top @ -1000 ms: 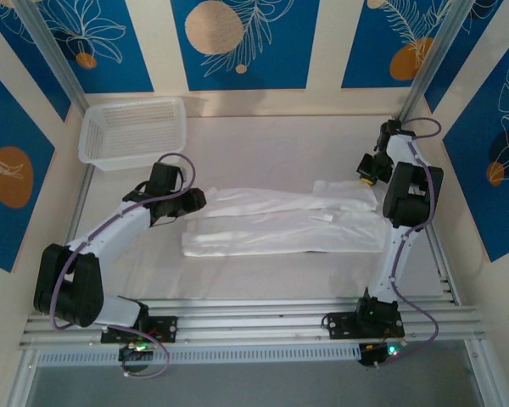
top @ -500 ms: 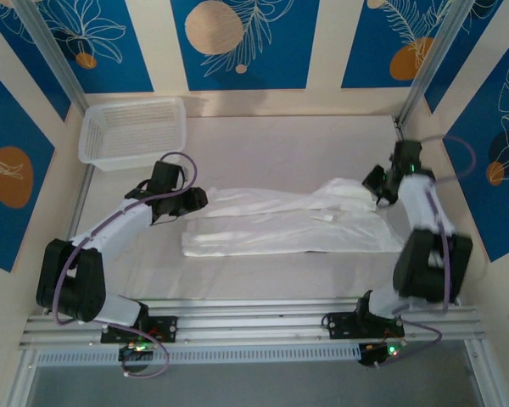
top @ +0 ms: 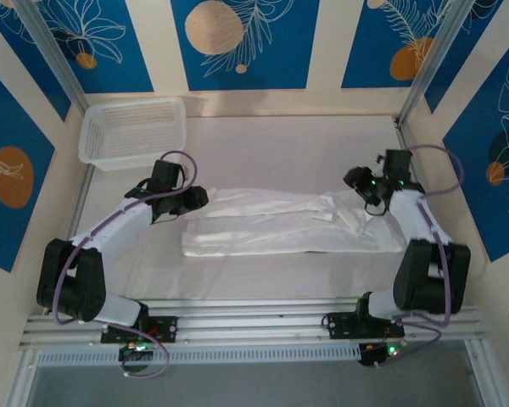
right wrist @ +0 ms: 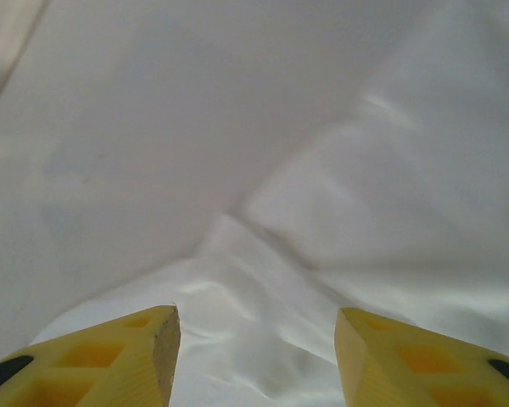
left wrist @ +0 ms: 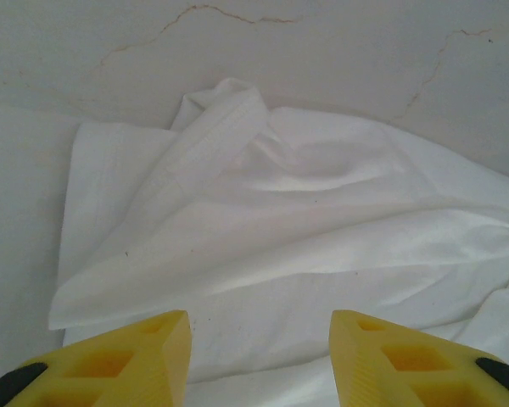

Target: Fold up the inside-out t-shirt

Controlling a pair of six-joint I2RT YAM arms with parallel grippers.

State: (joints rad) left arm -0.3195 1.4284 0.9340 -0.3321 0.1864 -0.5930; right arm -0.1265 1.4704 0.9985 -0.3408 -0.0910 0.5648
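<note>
Inside-out t-shirt point(top: 271, 229) lies flat, right gripper point(right wrist: 256, 335) spread above it

Desk layout:
- T-shirt point(top: 280, 225) lies flat on the desk point(top: 271, 144) at mid-depth, stretched left to right.
- Tag point(top: 324, 216) lies on the shirt, right of centre.
- Basket point(top: 131, 131) sits on the desk in the far left corner, well apart from the shirt.
- Left arm point(top: 110, 229) is bolted at the near left edge and reaches far and rightward. The left jaws are over the shirt's left end.
- Right arm point(top: 420, 229) is bolted at the near right edge. The right jaws are over the shirt's far right end.
- Left wrist view: the t-shirt point(left wrist: 280, 229) lies just beyond the jaws, with bare desk behind it.
</note>
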